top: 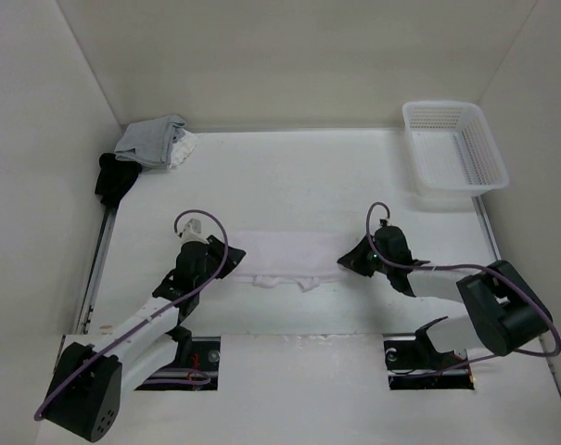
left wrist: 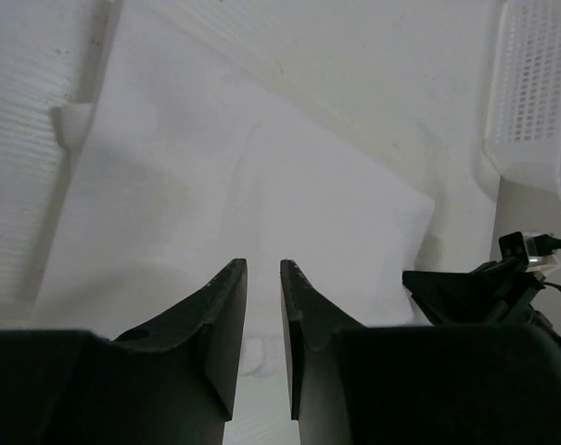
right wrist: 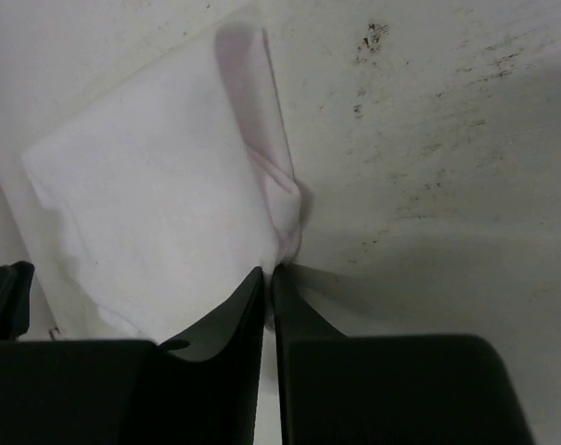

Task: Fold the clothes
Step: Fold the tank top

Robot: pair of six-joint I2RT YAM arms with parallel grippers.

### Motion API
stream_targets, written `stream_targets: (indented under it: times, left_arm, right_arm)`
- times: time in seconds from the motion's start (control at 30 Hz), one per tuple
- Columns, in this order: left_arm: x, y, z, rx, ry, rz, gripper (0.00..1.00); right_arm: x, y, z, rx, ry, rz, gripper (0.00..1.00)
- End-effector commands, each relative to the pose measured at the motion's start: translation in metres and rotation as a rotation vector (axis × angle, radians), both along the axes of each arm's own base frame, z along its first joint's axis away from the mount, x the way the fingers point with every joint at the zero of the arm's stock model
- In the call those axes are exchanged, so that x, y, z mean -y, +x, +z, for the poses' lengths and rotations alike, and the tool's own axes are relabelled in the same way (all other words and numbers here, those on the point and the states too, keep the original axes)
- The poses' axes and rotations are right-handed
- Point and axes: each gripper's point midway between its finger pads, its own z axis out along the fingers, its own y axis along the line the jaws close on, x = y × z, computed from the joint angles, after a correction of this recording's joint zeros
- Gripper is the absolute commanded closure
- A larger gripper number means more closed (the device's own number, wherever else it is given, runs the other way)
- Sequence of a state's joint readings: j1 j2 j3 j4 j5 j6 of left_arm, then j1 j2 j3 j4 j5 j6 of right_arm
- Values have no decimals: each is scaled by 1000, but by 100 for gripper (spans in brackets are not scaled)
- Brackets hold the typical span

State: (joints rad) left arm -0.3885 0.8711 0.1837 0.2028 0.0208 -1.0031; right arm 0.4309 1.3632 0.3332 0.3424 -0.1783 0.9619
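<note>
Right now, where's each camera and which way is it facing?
Top: above and behind, looking down at the table; left arm and right arm show.
Left wrist: faces forward over the white garment; left jaws slightly apart.
Right wrist: faces down at it; right jaws closed on its corner.
Shared: top and left wrist see the basket.

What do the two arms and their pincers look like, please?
The left arm and right arm have white links, black joints and bulky black motor housings. A purple cable loops along each. The left pincer and right pincer are matte black, with two tapering fingers each.
</note>
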Motion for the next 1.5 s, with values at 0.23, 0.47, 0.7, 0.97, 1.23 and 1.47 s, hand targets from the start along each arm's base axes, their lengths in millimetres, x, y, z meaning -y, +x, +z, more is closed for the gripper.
stream_targets:
  times: [0.23, 0.47, 0.7, 0.97, 1.23, 1.47]
  left_arm:
    - [36, 22, 54, 184, -60, -53, 78]
    - [70, 16, 69, 199, -100, -132, 77]
    - [70, 8, 84, 236, -129, -140, 76]
    - [48, 3, 89, 255, -143, -98, 76]
    - [18, 7, 84, 252, -137, -36, 74]
    - [18, 13, 78, 233, -121, -46, 73]
  right_arm:
    - [44, 14, 52, 183, 14, -177, 100]
    - [75, 15, 116, 300, -200, -173, 100]
    - [-9, 20, 143, 331, -362, 66, 100]
    - [-120, 5, 117, 256, -483, 312, 99]
    - [-203, -5, 86, 210, -485, 409, 73]
    - [-185, -19, 138, 334, -322, 368, 50]
